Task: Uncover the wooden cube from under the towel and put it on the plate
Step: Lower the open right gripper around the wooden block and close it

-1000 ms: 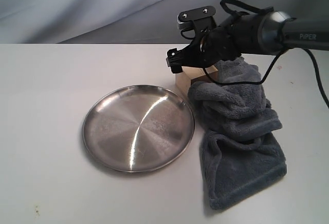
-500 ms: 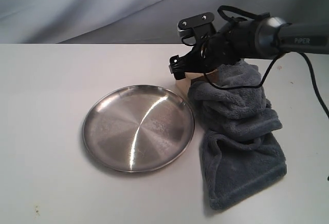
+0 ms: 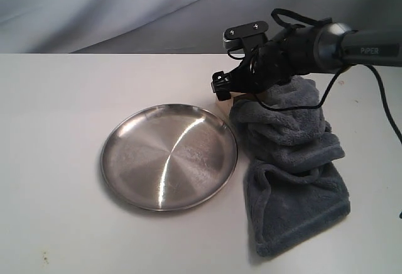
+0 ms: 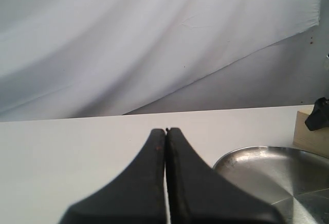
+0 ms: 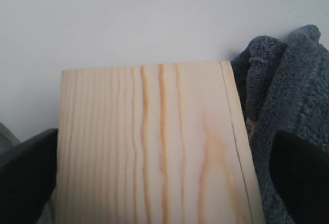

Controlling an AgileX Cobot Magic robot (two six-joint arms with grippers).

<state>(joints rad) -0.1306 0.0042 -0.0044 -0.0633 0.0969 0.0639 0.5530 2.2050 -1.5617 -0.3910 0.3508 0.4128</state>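
The wooden cube [image 5: 154, 142], pale with grain lines, stands on the table between the plate and the towel; the left wrist view shows it as a tan corner [image 4: 310, 137]. My right gripper [image 5: 164, 134] is down over the cube, one finger on each side, open, with a small gap at the towel side. In the exterior view the right gripper [image 3: 242, 92] hides nearly all of the cube. The blue-grey towel [image 3: 292, 161] lies bunched to the right, beside the cube. The steel plate [image 3: 169, 158] is bare. My left gripper [image 4: 165, 130] is shut and holds nothing.
White tabletop [image 3: 56, 129] stretches left of the plate and in front of it. A grey cloth backdrop [image 3: 125, 4] hangs behind the table. The right arm's cable [image 3: 326, 88] loops over the towel.
The right gripper has shifted right and sunk lower over the cube, which now is almost hidden in the exterior view. Plate and towel have not moved.
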